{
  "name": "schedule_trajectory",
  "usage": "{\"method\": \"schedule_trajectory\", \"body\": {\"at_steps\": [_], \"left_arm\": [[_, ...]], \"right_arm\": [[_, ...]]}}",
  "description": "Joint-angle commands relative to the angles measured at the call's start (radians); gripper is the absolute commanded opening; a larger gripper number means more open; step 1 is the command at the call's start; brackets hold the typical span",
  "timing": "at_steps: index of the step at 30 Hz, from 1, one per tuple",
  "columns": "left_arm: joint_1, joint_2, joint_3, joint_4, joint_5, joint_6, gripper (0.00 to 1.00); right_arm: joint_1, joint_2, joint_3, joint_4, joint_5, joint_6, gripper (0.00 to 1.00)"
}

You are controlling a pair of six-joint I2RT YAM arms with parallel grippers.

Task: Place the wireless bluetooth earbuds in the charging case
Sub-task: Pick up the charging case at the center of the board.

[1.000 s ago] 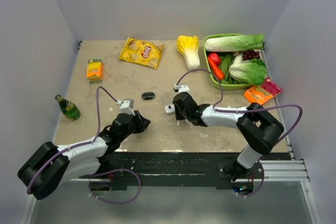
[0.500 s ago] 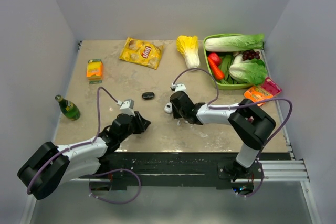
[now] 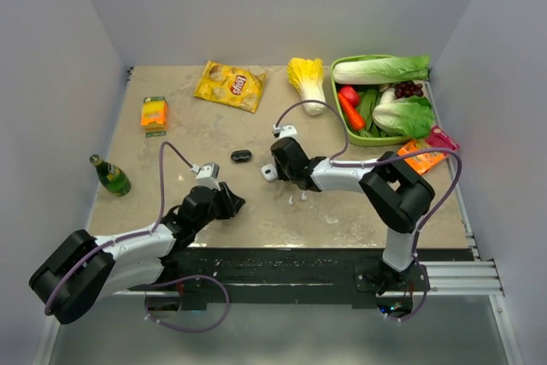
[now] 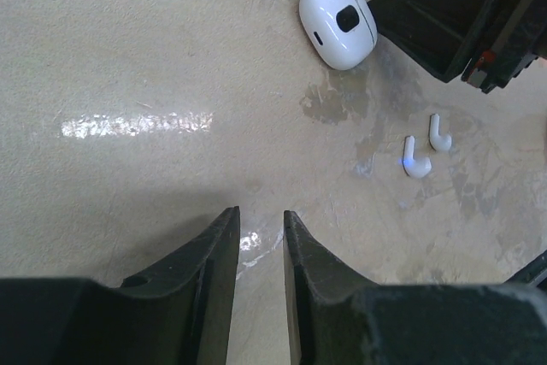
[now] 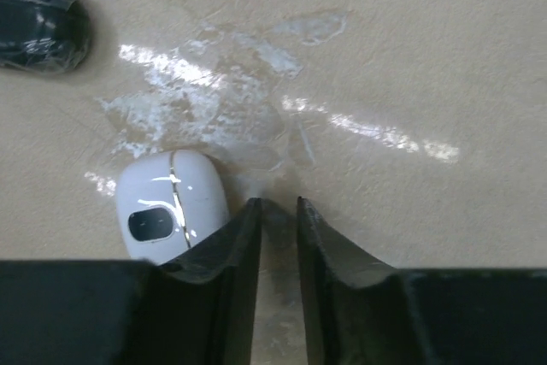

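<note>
A closed white charging case point(image 5: 169, 207) lies on the table; it also shows in the top view point(image 3: 269, 173) and in the left wrist view point(image 4: 338, 21). My right gripper point(image 5: 278, 204) is nearly shut and empty, with its left finger against the case's right side. Two white earbuds point(image 4: 416, 160) point(image 4: 439, 132) lie loose on the table in front of the right gripper. A closed black case point(image 3: 241, 156) lies to the far left of the white one, also in the right wrist view point(image 5: 38, 32). My left gripper point(image 4: 260, 215) is nearly shut and empty, low over bare table. No black earbuds show.
A green bottle point(image 3: 111, 177) lies at the left edge. An orange box point(image 3: 154, 114) and a yellow chip bag point(image 3: 231, 85) sit at the back left. A cabbage point(image 3: 308, 81), a green vegetable basket point(image 3: 342, 126) and an orange packet point(image 3: 420, 153) are at the back right.
My right gripper has moved left and farther back, and the white case has slid a little left and back with it. The left arm has not moved.
</note>
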Motion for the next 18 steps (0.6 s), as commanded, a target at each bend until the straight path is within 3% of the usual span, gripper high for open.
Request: {"method": "schedule_trajectory", "body": {"at_steps": [1,4,7,8,10,18], "left_arm": [[-0.004,-0.004,0.001,0.033,-0.001,0.022,0.32],[-0.004,-0.026,0.001,0.02,-0.015,0.023,0.32],[-0.004,-0.05,-0.001,0.008,-0.031,0.023,0.32],[-0.004,-0.059,-0.003,0.002,-0.034,0.023,0.32],[-0.004,-0.065,-0.001,-0.006,-0.035,0.023,0.32],[-0.004,-0.131,-0.026,-0.044,-0.052,0.008,0.32]], "right_arm": [[-0.017,-0.082,0.003,0.018,0.07,-0.029,0.33],[0.028,-0.222,-0.077,0.093,0.024,-0.038,0.34],[0.107,-0.248,-0.045,0.094,-0.031,-0.074,0.21],[0.123,-0.222,-0.028,0.086,-0.053,-0.081,0.1],[0.154,-0.188,0.019,0.051,-0.102,-0.083,0.0],[0.184,-0.069,0.027,0.04,-0.136,-0.055,0.0]]}}
